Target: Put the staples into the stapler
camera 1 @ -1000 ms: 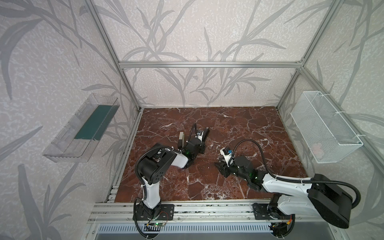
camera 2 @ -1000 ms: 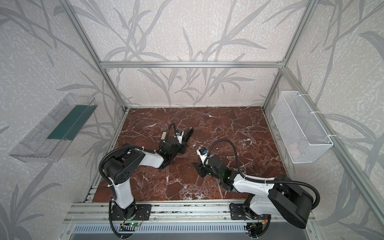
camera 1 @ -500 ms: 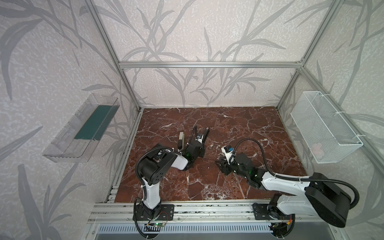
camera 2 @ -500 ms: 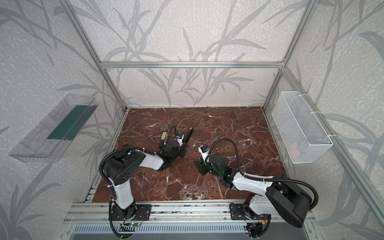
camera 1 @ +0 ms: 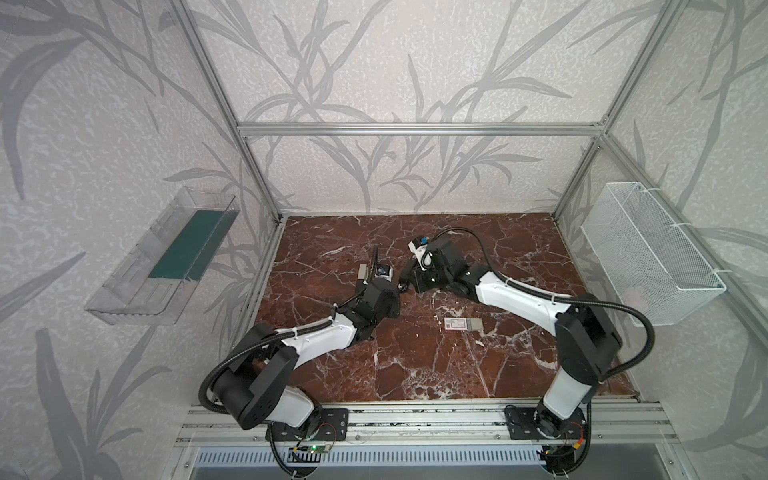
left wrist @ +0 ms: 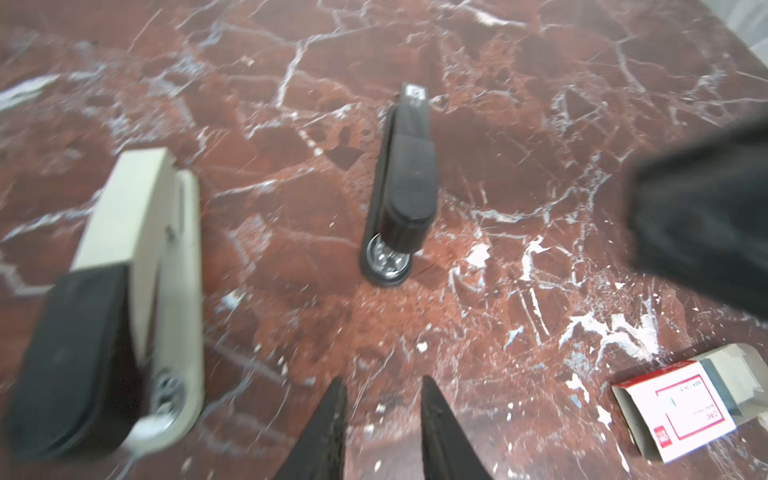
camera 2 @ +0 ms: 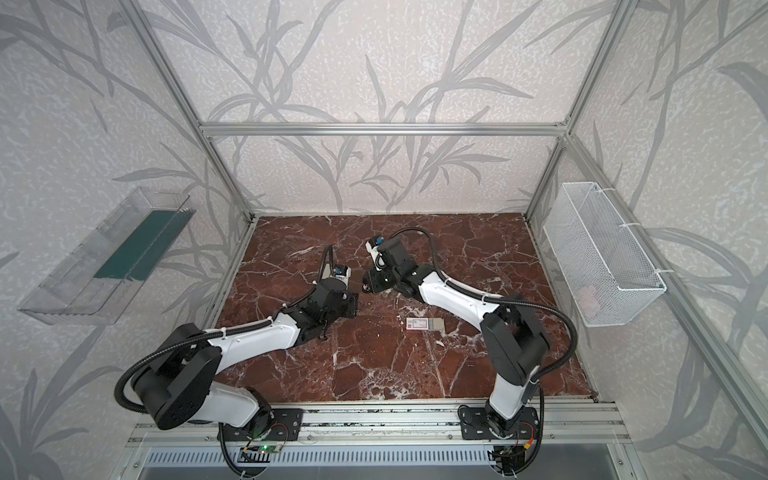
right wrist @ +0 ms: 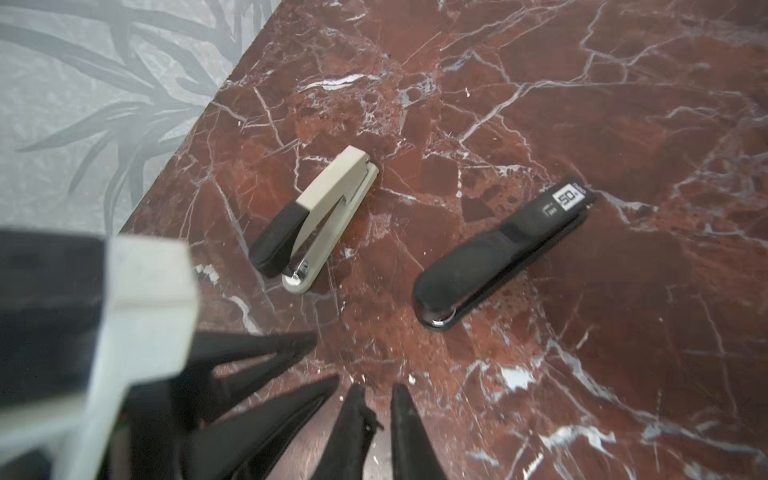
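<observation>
Eyes on the left tool (left wrist: 382, 386): its two black fingers (left wrist: 328, 432) stand partly apart, and only bare stone shows in the gap. The right tool (right wrist: 378, 388) hangs just beside it with its fingers drawn almost together, a mere sliver between them, and grips nothing. Out past the tips, the long black stapler with a white label at its far end (left wrist: 405, 187) lies flat on the red-brown marble worktop (camera 1: 415, 374), and neither tool touches it. Further toward the left edge lies the beige stapler with a black grip (left wrist: 137, 270), apart from the black one. The small flat white cardboard box with red print (camera 1: 457, 323) sits near the middle of the worktop, a touch toward the right and front edges. It is well apart from both staplers, and the grey metallic staples (camera 1: 475, 324) show at its right-hand end.
</observation>
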Robot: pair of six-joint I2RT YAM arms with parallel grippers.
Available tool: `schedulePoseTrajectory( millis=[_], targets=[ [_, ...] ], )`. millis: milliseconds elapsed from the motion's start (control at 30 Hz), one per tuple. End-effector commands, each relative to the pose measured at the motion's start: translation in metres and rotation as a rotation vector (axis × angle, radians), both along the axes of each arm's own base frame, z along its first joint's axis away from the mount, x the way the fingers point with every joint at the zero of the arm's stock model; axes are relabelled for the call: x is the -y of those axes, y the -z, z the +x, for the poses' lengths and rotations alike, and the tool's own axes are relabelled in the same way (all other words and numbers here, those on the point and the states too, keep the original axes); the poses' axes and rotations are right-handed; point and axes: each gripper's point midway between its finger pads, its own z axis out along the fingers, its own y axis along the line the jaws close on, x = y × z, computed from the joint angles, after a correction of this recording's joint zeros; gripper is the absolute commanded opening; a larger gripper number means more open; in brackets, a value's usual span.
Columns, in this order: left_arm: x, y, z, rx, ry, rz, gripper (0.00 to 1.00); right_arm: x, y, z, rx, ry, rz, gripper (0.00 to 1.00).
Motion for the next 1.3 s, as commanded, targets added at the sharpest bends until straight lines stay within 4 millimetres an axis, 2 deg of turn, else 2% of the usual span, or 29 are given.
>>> schedulePoseTrajectory(
  millis=[0,200,400,500,633,767,1000,1133,1267],
  targets=[
    [-0.035,0.016,-0.031,-0.184,-0.125,0.062,0.31,0.015,0.048,-0.016,-0.223,-0.014,-0.178,0.11],
    [-0.056,0.005,-0.041,-0.145,-0.201,-0.021,0.31,0.007,0.058,0.005,-0.22,0.001,-0.229,0.1],
    [-0.073,0.004,-0.05,-0.146,-0.242,-0.06,0.31,0.003,0.064,0.014,-0.212,0.005,-0.24,0.1],
    [-0.076,0.004,-0.054,-0.146,-0.25,-0.073,0.31,0.002,0.058,0.016,-0.195,0.007,-0.222,0.11],
    [-0.079,0.007,-0.058,-0.15,-0.262,-0.1,0.33,0.003,0.041,0.019,-0.154,0.029,-0.194,0.27],
    [-0.079,0.011,-0.059,-0.166,-0.267,-0.124,0.34,0.003,0.034,0.027,-0.124,0.052,-0.191,0.28],
    [-0.077,0.017,-0.061,-0.186,-0.267,-0.139,0.34,0.003,0.048,0.043,-0.153,0.097,-0.219,0.27],
    [-0.077,0.021,-0.062,-0.197,-0.265,-0.144,0.34,-0.001,0.052,0.047,-0.165,0.098,-0.213,0.27],
    [-0.078,0.022,-0.063,-0.199,-0.269,-0.147,0.34,0.001,0.066,0.049,-0.183,0.097,-0.248,0.26]
  ],
)
